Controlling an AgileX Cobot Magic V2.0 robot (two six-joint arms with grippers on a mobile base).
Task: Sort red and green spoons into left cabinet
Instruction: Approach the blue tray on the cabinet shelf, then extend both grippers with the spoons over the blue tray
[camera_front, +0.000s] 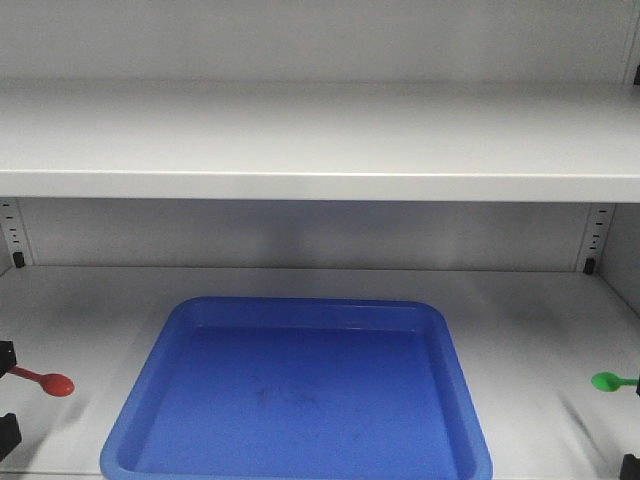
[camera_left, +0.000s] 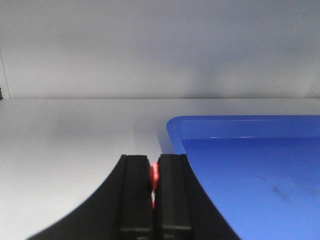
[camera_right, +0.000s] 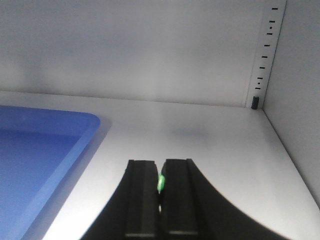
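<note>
Pale grey cabinet (camera_front: 320, 235) interior fills the front view: upper shelf (camera_front: 300, 140) across the top, lower shelf (camera_front: 530, 300) below, slotted rail (camera_front: 598, 235) at the back-right corner. Blue tray (camera_front: 300, 306) sits on the lower shelf, centre-front. Red spoon (camera_front: 55, 383) is at the tray's 9 o'clock, bowl toward the tray, handle running off the L edge into the left gripper (camera_left: 154, 167). L wrist view shows the jaws clenched on a red sliver, w/ the tray rim just beside at 3 o'clock. Green spoon (camera_front: 608, 381) is at the tray's 3 o'clock, bowl toward the tray, handle in the right gripper (camera_right: 160, 170). R wrist view shows the jaws pinched on a green sliver, tray off at 9 o'clock. Both spoons are inside the cabinet but outside the tray, apart from its rim. Whether the bowls touch the shelf: can't tell.
</note>
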